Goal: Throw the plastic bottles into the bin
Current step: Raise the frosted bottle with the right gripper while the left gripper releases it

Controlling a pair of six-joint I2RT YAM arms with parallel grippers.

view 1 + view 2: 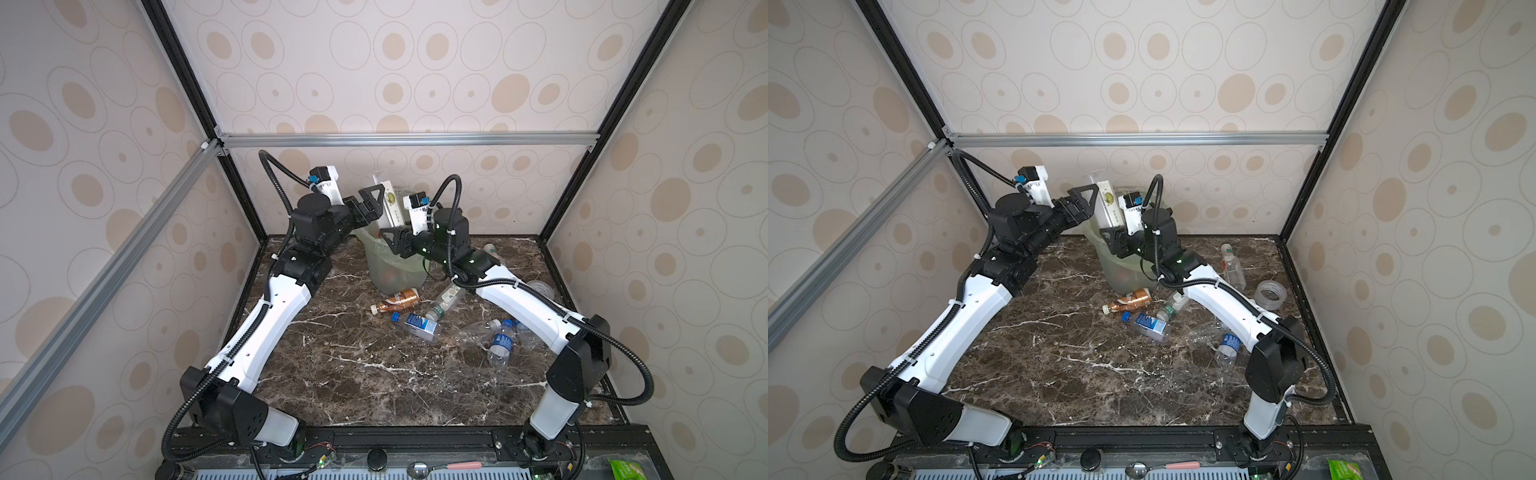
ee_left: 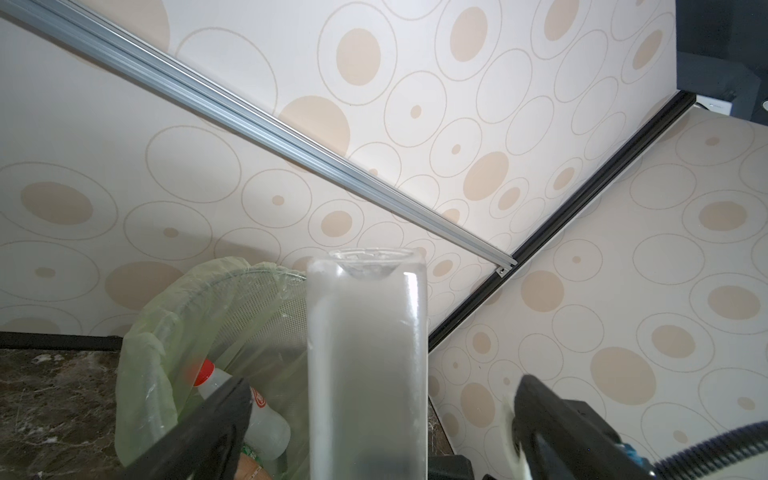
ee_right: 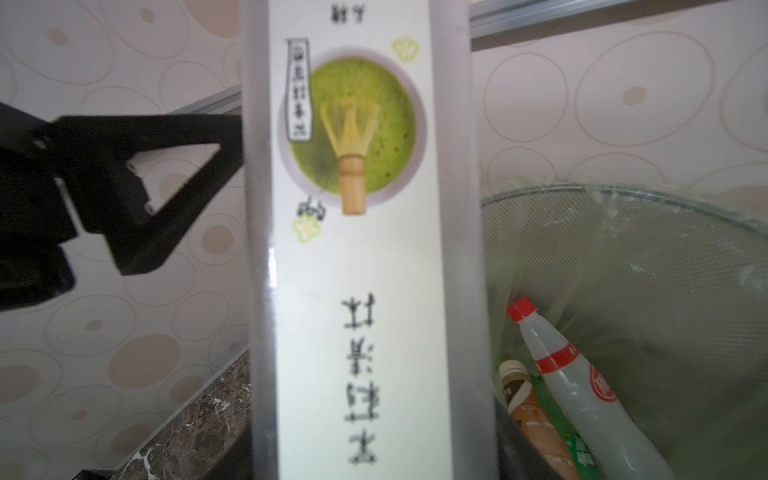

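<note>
The plastic bottles are only partly cleared, as I'm reading it. Nearest me on the tabletop (image 1: 353,374), toward the right, a blue-labelled clear bottle (image 1: 500,343) is lying beside a crushed clear bottle (image 1: 476,332). Further in, a second blue-labelled bottle (image 1: 417,326), a green-labelled clear bottle (image 1: 446,301) and a brown-labelled bottle (image 1: 397,300) are lying just in front of the bin (image 1: 386,270). Far right, another clear bottle (image 1: 1232,266) is sitting near a tape roll (image 1: 1271,295).

Inside the bin a red-capped white bottle (image 3: 573,386) and a brown bottle (image 3: 528,407) are already resting. At its mouth, the right end effector (image 1: 392,237) is gripping a tall matcha-labelled bottle (image 1: 390,199) upright by its lower part. The left end effector (image 1: 374,203) is standing wide open around it, touching nothing. I'm judging at least six are left after this one.
</note>
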